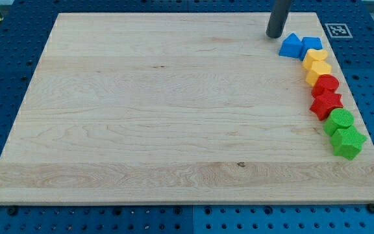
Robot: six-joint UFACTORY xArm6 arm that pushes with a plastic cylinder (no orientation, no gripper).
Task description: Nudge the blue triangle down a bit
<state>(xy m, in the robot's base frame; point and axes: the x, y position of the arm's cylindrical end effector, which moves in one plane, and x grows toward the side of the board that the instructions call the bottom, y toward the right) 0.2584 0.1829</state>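
Observation:
The blue triangle (291, 46) lies near the top right corner of the wooden board (174, 110). A second blue block (312, 44) touches its right side. My tip (275, 35) stands just up and to the left of the blue triangle, a small gap apart. Below the blue blocks, a curved row runs down the board's right edge: two yellow blocks (315, 57) (318, 71), a red round block (326, 84), a red star (326, 104), a green round block (339, 120) and a green star (348, 142).
The board rests on a blue perforated table (5, 78). A white marker tag (336, 30) sits off the board's top right corner. The row of blocks lies close to the board's right edge.

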